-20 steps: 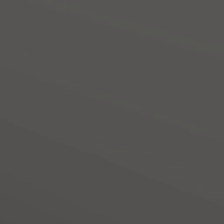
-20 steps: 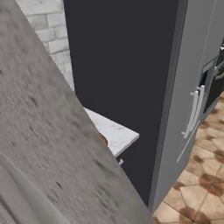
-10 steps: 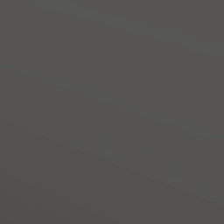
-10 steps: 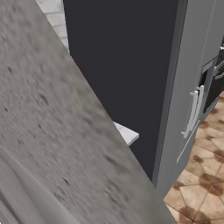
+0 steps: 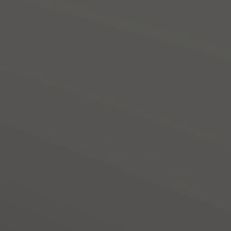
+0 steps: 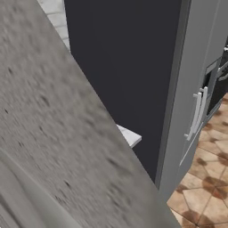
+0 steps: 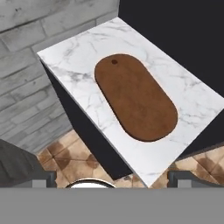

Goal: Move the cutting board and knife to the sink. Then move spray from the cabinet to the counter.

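The cutting board (image 7: 135, 96) lies flat on the white marble counter (image 7: 78, 65), its long axis running diagonally, with a small hole at one end. The gripper (image 7: 112, 178) hangs well above it, fingers (image 7: 43, 178) spread wide and holding nothing. A grey fridge (image 6: 196, 89) stands beside the counter's end (image 6: 130, 135).

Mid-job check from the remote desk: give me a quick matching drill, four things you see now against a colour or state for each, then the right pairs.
Things:
1. cutting board
2. counter
3. fridge
4. gripper

Descriptions:
A. white marble with grey veins
B. grey, with a pale bar handle
C. open, fingers apart, holding nothing
D. dark brown, lying flat

Pairs: 1-D, 2-A, 3-B, 4-C
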Available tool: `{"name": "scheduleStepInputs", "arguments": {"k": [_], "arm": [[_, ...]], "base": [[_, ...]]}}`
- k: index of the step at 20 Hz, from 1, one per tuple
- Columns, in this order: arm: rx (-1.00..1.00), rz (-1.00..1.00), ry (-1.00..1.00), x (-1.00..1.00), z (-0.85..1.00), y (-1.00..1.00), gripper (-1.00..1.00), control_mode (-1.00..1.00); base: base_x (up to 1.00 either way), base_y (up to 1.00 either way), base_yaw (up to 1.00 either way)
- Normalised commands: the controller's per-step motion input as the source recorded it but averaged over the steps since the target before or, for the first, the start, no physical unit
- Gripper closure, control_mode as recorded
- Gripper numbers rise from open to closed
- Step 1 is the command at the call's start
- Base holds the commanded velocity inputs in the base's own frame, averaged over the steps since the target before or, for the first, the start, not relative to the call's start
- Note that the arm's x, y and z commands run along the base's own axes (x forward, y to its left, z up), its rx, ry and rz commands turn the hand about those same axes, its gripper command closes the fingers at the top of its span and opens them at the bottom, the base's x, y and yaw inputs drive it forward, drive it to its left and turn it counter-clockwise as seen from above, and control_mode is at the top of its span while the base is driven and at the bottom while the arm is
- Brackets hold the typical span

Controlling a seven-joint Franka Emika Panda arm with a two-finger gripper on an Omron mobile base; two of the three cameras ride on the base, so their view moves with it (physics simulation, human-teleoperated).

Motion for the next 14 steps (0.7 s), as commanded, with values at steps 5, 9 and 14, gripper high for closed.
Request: {"name": "scheduleStepInputs", "arguments": {"k": [5,9,14], "arm": [[0.00,0.04,0.00,0.62,-0.17,0.56,-1.00,-1.00],[0.00,0.06,0.00,0.49,-0.18,0.53,-1.00,-1.00],[0.00,0.07,0.04,0.50,-0.27,0.39,-1.00,-1.00]], "base": [[0.00,0.00,0.00],[0.00,0.00,0.00],[0.00,0.00,0.00]]}}
